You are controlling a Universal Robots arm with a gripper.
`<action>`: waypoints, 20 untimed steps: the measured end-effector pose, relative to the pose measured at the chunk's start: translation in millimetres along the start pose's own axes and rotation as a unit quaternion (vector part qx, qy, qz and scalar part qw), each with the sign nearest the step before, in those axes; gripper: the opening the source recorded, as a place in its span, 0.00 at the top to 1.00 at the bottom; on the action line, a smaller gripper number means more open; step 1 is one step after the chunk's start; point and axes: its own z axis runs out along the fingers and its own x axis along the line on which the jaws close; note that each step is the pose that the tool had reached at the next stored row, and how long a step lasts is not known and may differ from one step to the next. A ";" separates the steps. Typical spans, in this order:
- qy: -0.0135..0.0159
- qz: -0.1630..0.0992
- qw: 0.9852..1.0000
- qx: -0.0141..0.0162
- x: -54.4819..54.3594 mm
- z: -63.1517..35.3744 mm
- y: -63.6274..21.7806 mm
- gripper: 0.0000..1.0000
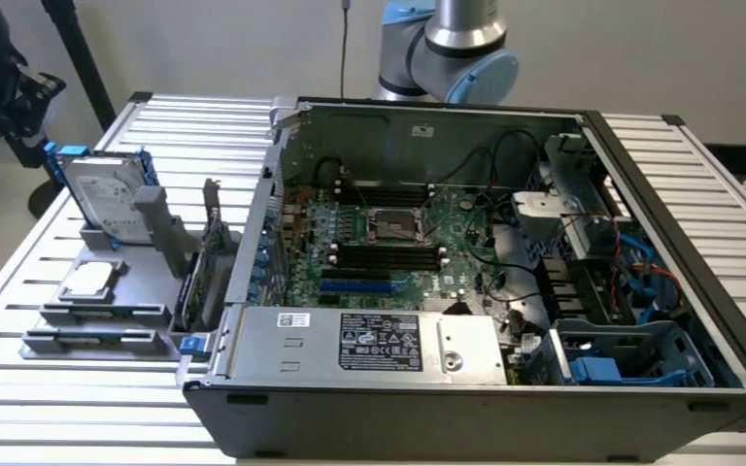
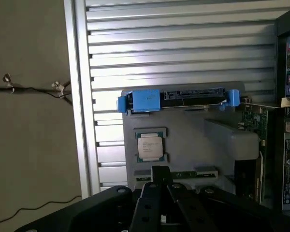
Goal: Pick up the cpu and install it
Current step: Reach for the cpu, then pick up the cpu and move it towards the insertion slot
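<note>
Slatted aluminium table underneath, a pale wall behind, and an open tower case lying on its side. That's the stage.

Jaws first: the gripper has its two black fingers pressed together with nothing between them. It looks to be hanging well above the grey parts holder. Just past the fingertips lies the cpu, flat in its own square pocket, silver lid up, untouched.

Moving outward, the hard drive stands on edge in its blue rails just beside that pocket, and a green expansion card is slotted upright between the holder and the case. The robot arm rises behind the case. Inside it, the socket sits in the middle of the motherboard, well apart from the chip.

By my reading we're at the very start, lining up over the chip, with the pick itself not yet made. A clean grab would call for the fingers to part and square up to the chip's edges, clear of the pocket walls and those blue rails.

As for writing, there's print on the cpu lid, and a black and white label on the power supply, all too small to read.
</note>
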 end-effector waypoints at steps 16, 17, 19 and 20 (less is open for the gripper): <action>0.000 -0.001 1.000 0.000 0.1 0.0 0.0 0.70; 0.000 -0.002 1.000 0.000 0.1 0.0 0.0 0.70; 0.000 -0.002 1.000 0.000 0.1 0.0 0.0 0.64; 0.000 -0.002 1.000 0.000 0.1 0.0 0.0 0.58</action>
